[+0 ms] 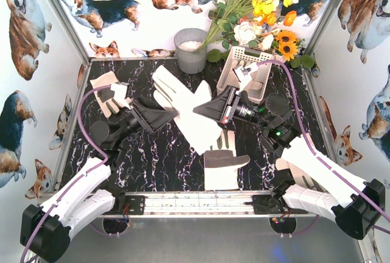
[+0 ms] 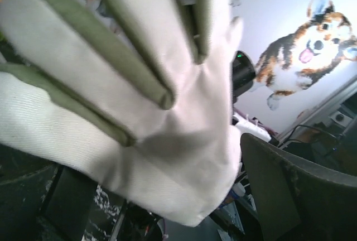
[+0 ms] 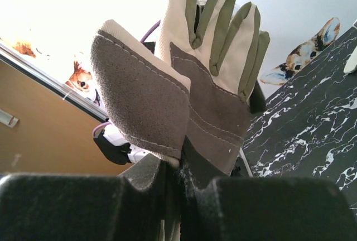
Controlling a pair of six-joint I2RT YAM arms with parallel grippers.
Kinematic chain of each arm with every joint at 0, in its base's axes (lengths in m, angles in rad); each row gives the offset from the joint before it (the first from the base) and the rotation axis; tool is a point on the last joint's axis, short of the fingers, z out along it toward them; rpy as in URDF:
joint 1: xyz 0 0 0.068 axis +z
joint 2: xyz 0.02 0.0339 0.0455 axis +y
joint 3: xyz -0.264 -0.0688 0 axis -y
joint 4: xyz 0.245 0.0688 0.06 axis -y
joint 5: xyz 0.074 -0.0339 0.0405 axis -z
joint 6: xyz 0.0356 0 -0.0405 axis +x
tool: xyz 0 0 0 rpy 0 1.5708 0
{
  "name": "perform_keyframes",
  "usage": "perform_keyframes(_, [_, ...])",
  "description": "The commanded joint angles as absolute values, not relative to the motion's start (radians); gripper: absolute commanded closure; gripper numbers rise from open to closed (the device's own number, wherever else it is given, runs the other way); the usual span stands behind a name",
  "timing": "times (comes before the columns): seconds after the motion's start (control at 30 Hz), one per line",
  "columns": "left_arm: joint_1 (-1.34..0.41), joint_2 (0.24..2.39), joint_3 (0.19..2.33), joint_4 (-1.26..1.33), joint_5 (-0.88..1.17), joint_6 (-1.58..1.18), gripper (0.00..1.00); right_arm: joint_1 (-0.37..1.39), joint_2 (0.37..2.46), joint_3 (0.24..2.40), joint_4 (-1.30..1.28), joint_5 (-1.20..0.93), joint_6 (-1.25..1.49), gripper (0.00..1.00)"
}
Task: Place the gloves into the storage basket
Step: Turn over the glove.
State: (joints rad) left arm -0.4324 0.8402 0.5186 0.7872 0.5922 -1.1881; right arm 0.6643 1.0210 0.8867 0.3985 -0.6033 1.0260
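Right wrist: glove (image 3: pixel 192 85) extends fingertips-first from right hand (image 3: pixel 181 178).

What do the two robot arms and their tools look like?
Both the left arm and right arm have white rounded shells with black joints. A purple cable runs along each. The left tool and right tool are black, wedge-shaped.

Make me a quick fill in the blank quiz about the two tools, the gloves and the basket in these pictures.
1. The right tool is shut on a ____.
2. The jaws of the left tool stand ____.
3. In the top view, the grey bucket stands to the ____ of the storage basket.

Missing words: glove; open; left.
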Motion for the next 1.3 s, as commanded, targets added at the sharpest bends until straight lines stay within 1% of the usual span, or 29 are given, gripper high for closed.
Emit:
perform_keyframes(0.0, [-0.43, 0.836, 0.523, 1.026, 0.609, -1.237, 0.01, 0.66, 1.007, 0.874, 0.48, -0.592, 1.057, 1.0])
perform_keyframes(0.03, [-0.43, 0.836, 0.522, 1.03, 0.61, -1.235, 0.04, 0.66, 1.005, 0.869, 0.48, -0.582, 1.058, 1.0])
perform_keyframes(0.23, [-0.43, 0.821, 0.506, 0.996, 0.571, -1.212, 0.33, 0.651, 0.984, 0.842, 0.482, -0.516, 1.069, 1.0])
perform_keyframes(0.33, [-0.43, 0.81, 0.484, 0.993, 0.538, -1.211, 0.52, 0.642, 0.977, 0.829, 0.482, -0.496, 1.079, 1.0])
perform_keyframes(0.43, [-0.43, 0.795, 0.471, 0.971, 0.516, -1.202, 0.67, 0.635, 0.972, 0.813, 0.477, -0.491, 1.088, 1.0])
perform_keyframes(0.5, [-0.43, 0.788, 0.483, 0.912, 0.512, -1.18, 0.81, 0.634, 0.973, 0.809, 0.472, -0.503, 1.09, 1.0])
perform_keyframes(0.53, [-0.43, 0.785, 0.499, 0.845, 0.512, -1.158, 0.91, 0.634, 0.972, 0.81, 0.467, -0.516, 1.086, 0.97])
perform_keyframes(0.57, [-0.43, 0.78, 0.516, 0.746, 0.515, -1.121, 1.0, 0.632, 0.971, 0.813, 0.465, -0.537, 1.074, 0.86])
perform_keyframes(0.67, [-0.43, 0.772, 0.563, 0.572, 0.519, -1.051, 1.0, 0.632, 0.963, 0.832, 0.415, -0.572, 1.03, 0.64])
perform_keyframes(0.73, [-0.43, 0.763, 0.571, 0.521, 0.524, -1.029, 1.0, 0.632, 0.954, 0.847, 0.37, -0.586, 0.985, 0.5])
perform_keyframes(0.77, [-0.43, 0.76, 0.574, 0.5, 0.525, -1.021, 1.0, 0.632, 0.951, 0.855, 0.347, -0.592, 0.968, 0.45])
perform_keyframes(0.83, [-0.431, 0.759, 0.583, 0.465, 0.532, -1.011, 1.0, 0.631, 0.945, 0.874, 0.291, -0.598, 0.933, 0.39])
perform_keyframes(0.93, [-0.43, 0.765, 0.603, 0.426, 0.56, -0.995, 1.0, 0.629, 0.931, 0.889, 0.221, -0.583, 0.883, 0.37])
perform_keyframes(1.0, [-0.43, 0.772, 0.624, 0.385, 0.584, -0.976, 1.0, 0.628, 0.92, 0.893, 0.182, -0.564, 0.85, 0.33])
perform_keyframes(1.13, [-0.43, 0.786, 0.658, 0.341, 0.637, -0.947, 1.0, 0.624, 0.902, 0.894, 0.117, -0.515, 0.801, 0.33])
perform_keyframes(1.27, [-0.43, 0.797, 0.679, 0.311, 0.678, -0.933, 1.0, 0.62, 0.891, 0.888, 0.114, -0.487, 0.79, 0.35])
